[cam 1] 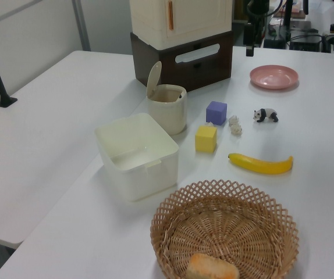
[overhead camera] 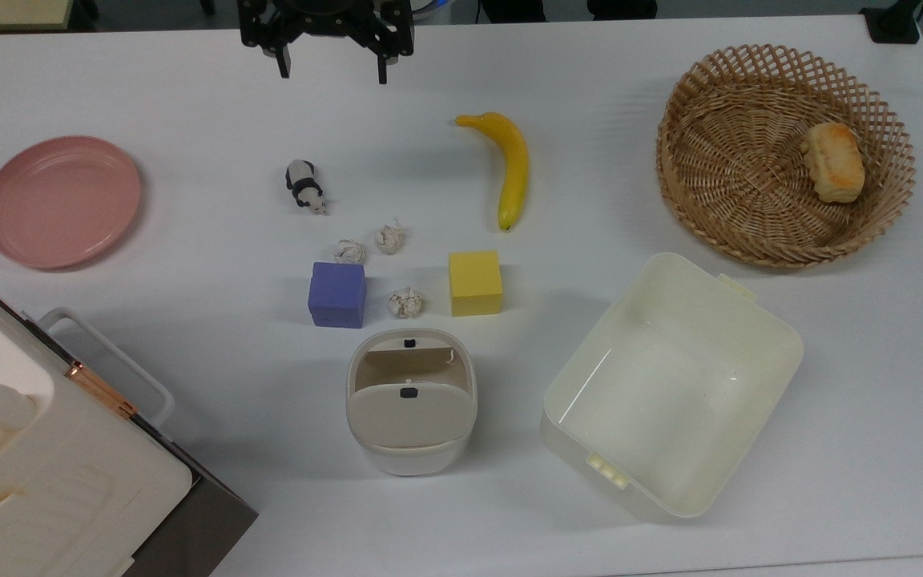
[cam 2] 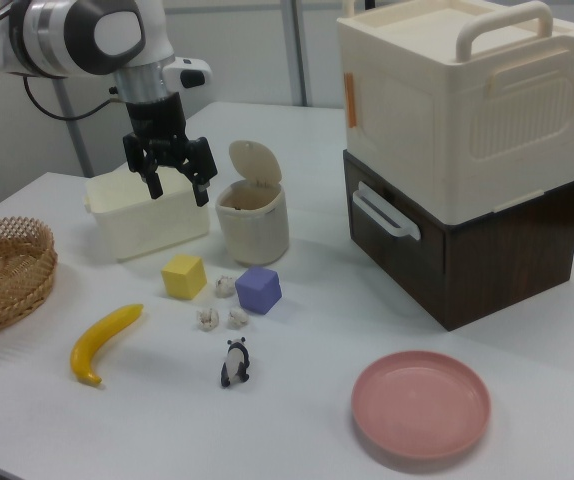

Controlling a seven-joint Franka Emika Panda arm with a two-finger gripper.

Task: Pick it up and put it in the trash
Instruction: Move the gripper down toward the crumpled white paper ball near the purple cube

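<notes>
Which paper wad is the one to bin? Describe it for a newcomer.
Find the purple cube. In the top view, the paper wad lies just above it, toward the toy panda. It is plain and round; its right neighbour has a pointed twist, the one between the cubes darker creases.

The arm is reaching in from the right view's upper left, its white and grey wrist joint bending so the black hand is pointing straight down. The pincer (cam 2: pixel 177 188) is hanging in the air above the tabletop (cam 2: pixel 297 420), holding nothing, with its two dark fingers (cam 2: pixel 153 185) spread wide apart. In the top view the pincer (overhead camera: pixel 332 75) is showing at the upper edge, fingers parted.
</notes>
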